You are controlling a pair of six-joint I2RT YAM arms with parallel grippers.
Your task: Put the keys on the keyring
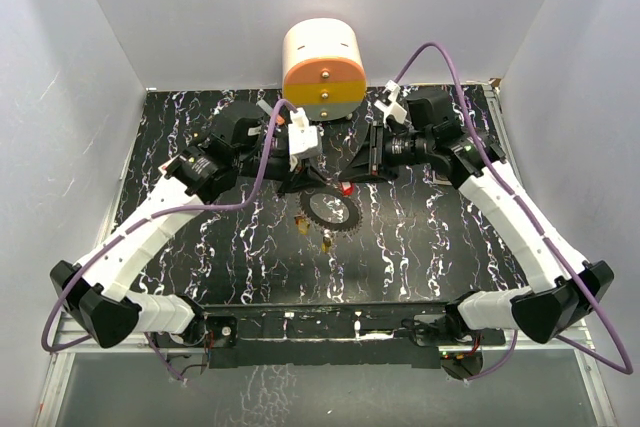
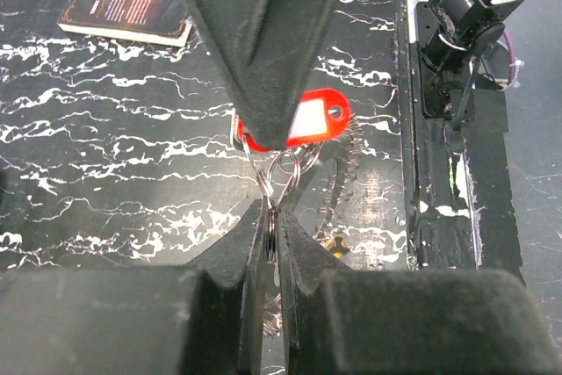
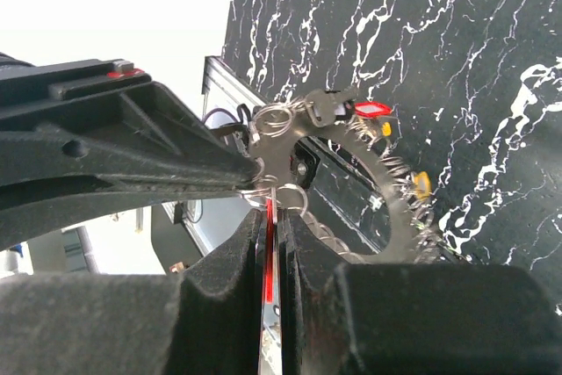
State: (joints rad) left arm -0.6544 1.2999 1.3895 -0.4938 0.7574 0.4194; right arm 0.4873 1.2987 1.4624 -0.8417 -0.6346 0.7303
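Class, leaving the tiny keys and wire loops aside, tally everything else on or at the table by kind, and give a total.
Arms: 2
Keyring: 1
Drawer unit: 1
Card: 1
Tool: 1
Partly hidden item: 1
Total: 7

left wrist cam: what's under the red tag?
From the red tag, wire rings run into the shut left gripper. Beneath, an arc of the toothed ring hangs over the table. The rest of it is covered by the tag and the right gripper.
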